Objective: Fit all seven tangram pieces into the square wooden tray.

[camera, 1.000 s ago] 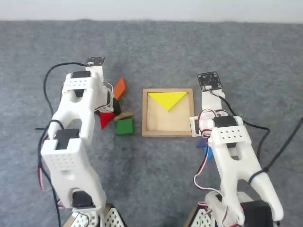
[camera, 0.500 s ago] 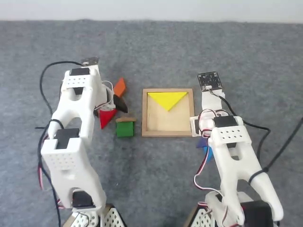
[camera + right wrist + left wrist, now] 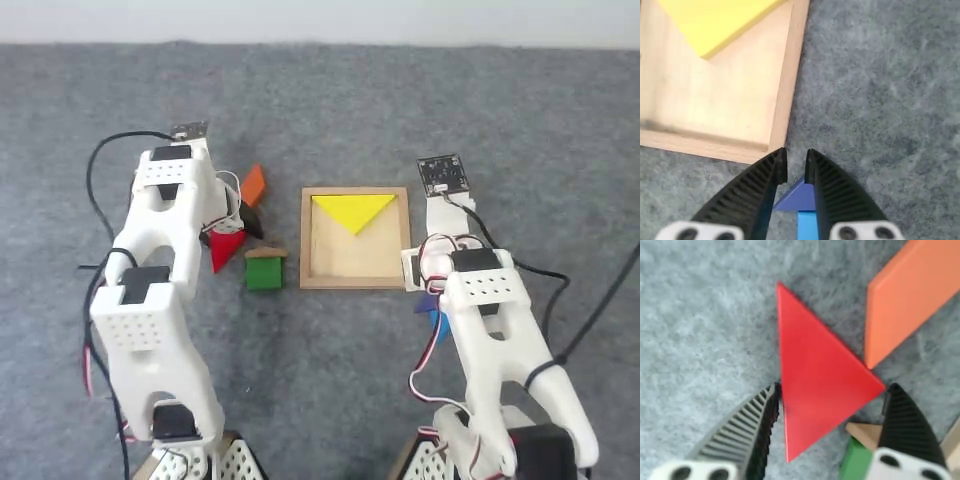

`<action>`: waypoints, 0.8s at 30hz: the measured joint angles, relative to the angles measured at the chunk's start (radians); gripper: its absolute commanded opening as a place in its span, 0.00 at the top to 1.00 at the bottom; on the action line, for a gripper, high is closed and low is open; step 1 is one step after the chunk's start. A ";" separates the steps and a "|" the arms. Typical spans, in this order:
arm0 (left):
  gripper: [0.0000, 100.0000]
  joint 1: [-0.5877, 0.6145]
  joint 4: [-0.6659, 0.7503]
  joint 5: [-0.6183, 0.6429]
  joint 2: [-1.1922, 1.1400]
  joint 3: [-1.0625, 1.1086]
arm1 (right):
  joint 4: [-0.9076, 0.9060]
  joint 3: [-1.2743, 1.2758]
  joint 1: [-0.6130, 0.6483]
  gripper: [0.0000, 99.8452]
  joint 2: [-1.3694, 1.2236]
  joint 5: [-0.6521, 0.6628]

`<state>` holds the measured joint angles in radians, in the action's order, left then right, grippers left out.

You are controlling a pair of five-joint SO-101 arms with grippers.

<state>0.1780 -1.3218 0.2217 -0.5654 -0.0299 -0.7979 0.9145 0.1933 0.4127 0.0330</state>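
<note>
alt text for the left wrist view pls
The left gripper is open, with one finger on either side of a red triangle lying flat on grey carpet. An orange piece lies close beside the triangle, and a green piece and a tan piece sit by one finger.

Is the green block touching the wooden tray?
Apart. The high view shows a strip of grey mat between the green block and the wooden tray.
</note>
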 measured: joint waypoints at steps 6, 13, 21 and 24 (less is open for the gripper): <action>0.68 0.000 0.000 0.006 -0.002 -0.015 | 0.000 0.000 0.002 0.93 0.000 0.000; 0.68 0.012 -0.003 0.017 -0.040 -0.072 | 0.000 0.000 0.002 0.93 0.000 0.000; 0.68 0.012 -0.058 0.031 -0.103 -0.164 | 0.000 0.000 0.000 0.93 0.000 0.000; 0.68 0.012 -0.058 0.031 -0.103 -0.166 | 0.000 0.000 0.000 0.93 0.000 0.000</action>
<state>0.1903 -1.3802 0.2524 -0.6682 -0.1956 -0.7979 0.9145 0.1933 0.4127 0.0330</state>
